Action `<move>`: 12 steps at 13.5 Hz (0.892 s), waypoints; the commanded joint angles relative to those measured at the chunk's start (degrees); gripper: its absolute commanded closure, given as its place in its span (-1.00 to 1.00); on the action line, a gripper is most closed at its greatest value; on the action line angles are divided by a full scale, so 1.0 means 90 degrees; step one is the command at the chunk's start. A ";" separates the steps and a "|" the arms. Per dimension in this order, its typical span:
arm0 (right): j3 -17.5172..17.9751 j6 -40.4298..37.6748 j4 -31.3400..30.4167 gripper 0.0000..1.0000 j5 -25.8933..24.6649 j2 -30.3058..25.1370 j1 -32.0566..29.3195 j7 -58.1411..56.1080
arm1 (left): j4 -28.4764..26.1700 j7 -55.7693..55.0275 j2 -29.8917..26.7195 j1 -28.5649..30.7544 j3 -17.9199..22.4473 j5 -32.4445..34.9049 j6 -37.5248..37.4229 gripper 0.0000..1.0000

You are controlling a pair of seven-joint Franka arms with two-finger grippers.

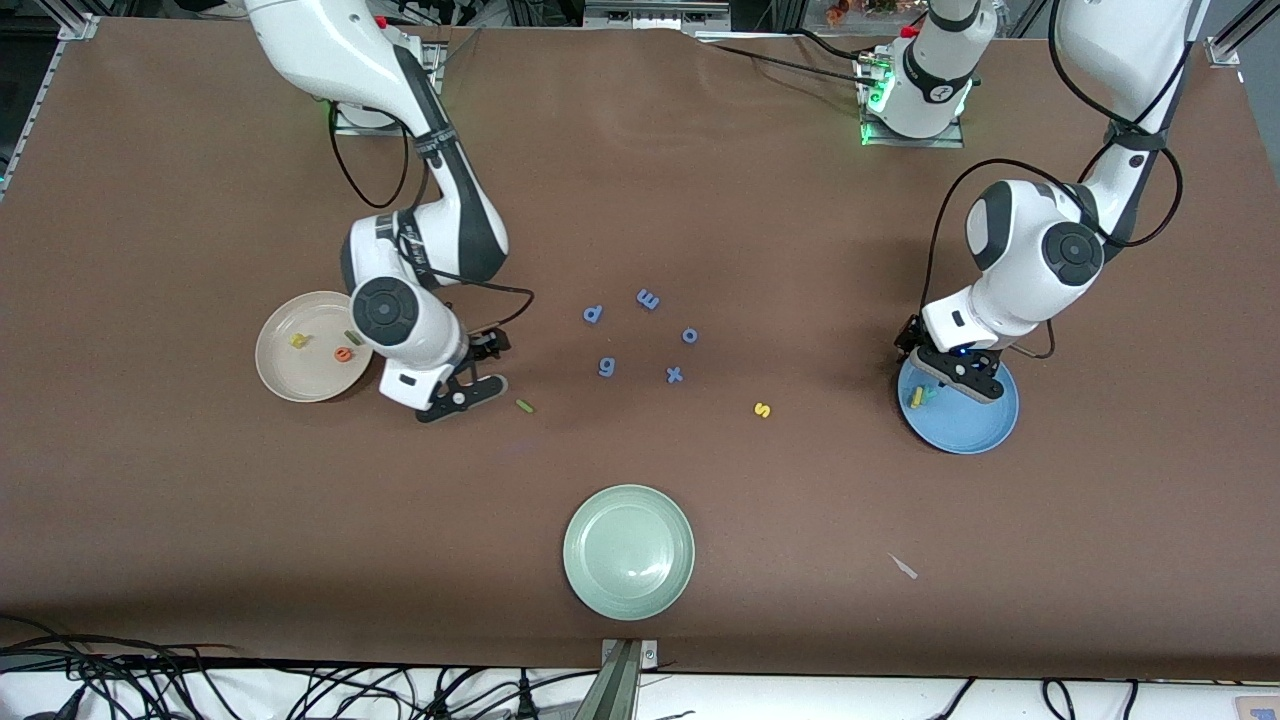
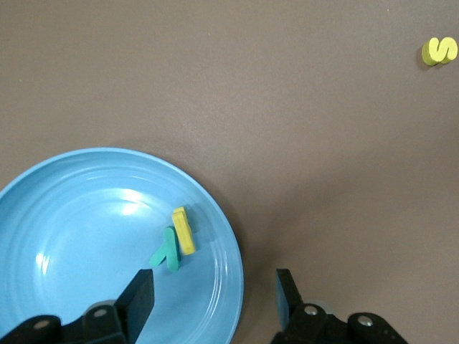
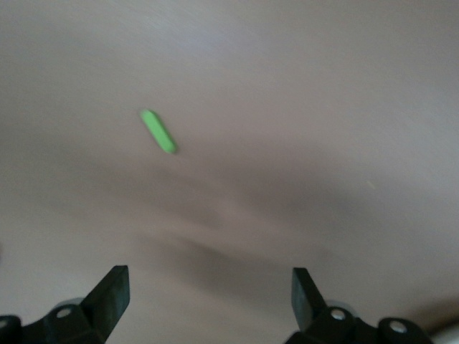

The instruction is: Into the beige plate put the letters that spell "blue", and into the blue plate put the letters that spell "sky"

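The right gripper [image 1: 470,385], jaws wide and empty, hovers beside the thin green foam "l" bar [image 1: 524,405], which lies near the round cream-beige plate [image 1: 290,375]. A flat bar risks slipping from the pinch. The left gripper [image 1: 955,375], jaws apart and empty, hangs over the round medium-blue plate [image 1: 965,425] holding the yellow foam "k" [image 2: 183,230] and teal "y" [image 2: 168,249]; the yellow foam "s" [image 1: 762,409] remains on the table.

Both robot arms have smooth, shiny white shells with dark grey bands where the parts join. Each arm has a big round black cap on the side of its last joint. Thin black cables loop in the air beside each arm. Small red buttons sit near the top of the arms, and a green light glows at the base of the left arm. The left gripper [image 1: 957,377] is black, with flat black fingers [image 2: 140,295] and small silver screws. The right gripper [image 1: 478,368] is black too, with matching fingers [image 3: 112,288] and screws.
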 commanded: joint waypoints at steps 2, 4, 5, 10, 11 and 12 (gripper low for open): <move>0.0388 0.0438 0.0751 -1.00 0.0020 0.0677 -0.0079 -0.0144 | 0.0503 -0.0410 0.0362 -0.0363 -0.0047 -0.0099 -0.0110 -0.52; 0.0418 0.0798 0.0751 -1.00 -0.0058 0.0891 -0.0069 -0.0231 | 0.1079 -0.0986 0.0811 -0.1066 -0.0037 -0.0587 -0.0110 -0.52; 0.0486 0.0955 0.0751 -1.00 -0.0107 0.0979 -0.0069 -0.0232 | 0.1411 -0.1269 0.1055 -0.1417 -0.0037 -0.0715 -0.0110 -0.52; 0.0555 0.1415 0.0781 -1.00 -0.0088 0.1205 -0.0069 -0.0437 | 0.2643 -0.2726 0.2189 -0.2357 0.0040 -0.0726 -0.0051 -0.47; 0.0594 0.1454 0.0800 -0.99 -0.0088 0.1215 -0.0078 -0.0437 | 0.2654 -0.2727 0.2219 -0.2368 0.0060 -0.0716 -0.0051 -0.43; 0.0594 0.1455 0.0829 -0.98 -0.0088 0.1253 -0.0069 -0.0437 | 0.2645 -0.2727 0.2220 -0.2378 0.0070 -0.0696 -0.0051 -0.43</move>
